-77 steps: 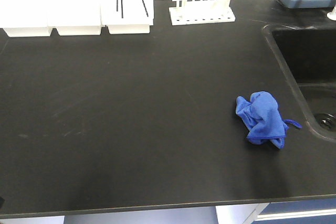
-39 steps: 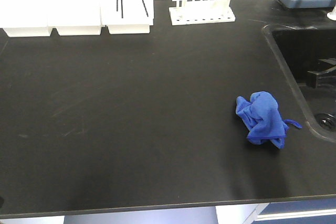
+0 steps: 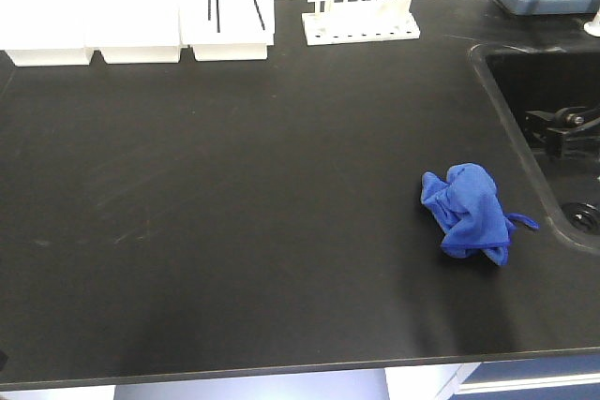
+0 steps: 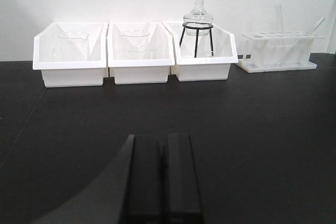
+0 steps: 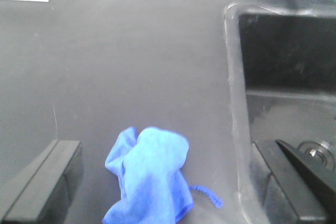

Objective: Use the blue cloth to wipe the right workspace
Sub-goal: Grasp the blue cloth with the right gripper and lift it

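Looking down on the crumpled blue cloth (image 5: 149, 174), my right gripper (image 5: 167, 148) stands spread wide; my left gripper (image 4: 163, 174) is clenched.

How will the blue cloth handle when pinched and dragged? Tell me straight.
Likely floppy: the blue cloth lies crumpled in soft folds, so it should sag from a pinch. Probably light; pushed, it may bunch up or slide on the smooth black benchtop rather than roll. Its thin loop might snag.
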Robot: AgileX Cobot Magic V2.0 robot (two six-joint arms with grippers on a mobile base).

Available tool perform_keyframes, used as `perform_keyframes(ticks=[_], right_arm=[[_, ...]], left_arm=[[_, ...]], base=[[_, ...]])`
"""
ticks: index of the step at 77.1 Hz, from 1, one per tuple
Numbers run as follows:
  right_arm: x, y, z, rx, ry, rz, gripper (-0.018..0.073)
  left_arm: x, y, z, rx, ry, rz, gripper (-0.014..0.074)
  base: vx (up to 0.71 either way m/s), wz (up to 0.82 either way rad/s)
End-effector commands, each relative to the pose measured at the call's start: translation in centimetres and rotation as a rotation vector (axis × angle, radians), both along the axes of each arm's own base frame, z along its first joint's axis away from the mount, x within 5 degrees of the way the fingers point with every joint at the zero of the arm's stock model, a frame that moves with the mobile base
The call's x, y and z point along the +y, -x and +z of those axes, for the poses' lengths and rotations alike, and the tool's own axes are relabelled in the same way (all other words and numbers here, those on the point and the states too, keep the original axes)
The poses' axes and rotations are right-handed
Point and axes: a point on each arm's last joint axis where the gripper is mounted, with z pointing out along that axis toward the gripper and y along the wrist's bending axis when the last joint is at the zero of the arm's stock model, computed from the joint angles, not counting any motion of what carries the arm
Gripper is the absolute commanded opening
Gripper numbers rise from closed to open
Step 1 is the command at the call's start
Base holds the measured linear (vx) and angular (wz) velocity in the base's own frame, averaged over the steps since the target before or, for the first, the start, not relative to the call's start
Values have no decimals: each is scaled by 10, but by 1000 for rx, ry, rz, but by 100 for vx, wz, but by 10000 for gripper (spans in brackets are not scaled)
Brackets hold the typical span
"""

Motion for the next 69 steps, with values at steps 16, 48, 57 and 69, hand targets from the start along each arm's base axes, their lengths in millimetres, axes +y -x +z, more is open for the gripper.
perform_keyframes(ticks=[16,48,57,69], right_arm=[[6,-44,-33,133,-40,41,639],[13,-97,-123,330,-54,117,589],[13,-106,-143,350,-54,112,589],[12,-112,-161,365,-22,122,535]], left_arm=[[1,1,17,-117,14,8,-6],[1,1,17,-117,14,8,-6],[1,1,17,-117,14,8,-6],[1,1,17,-117,14,8,-6]], base=[[0,0],[0,0],[0,0],[0,0]])
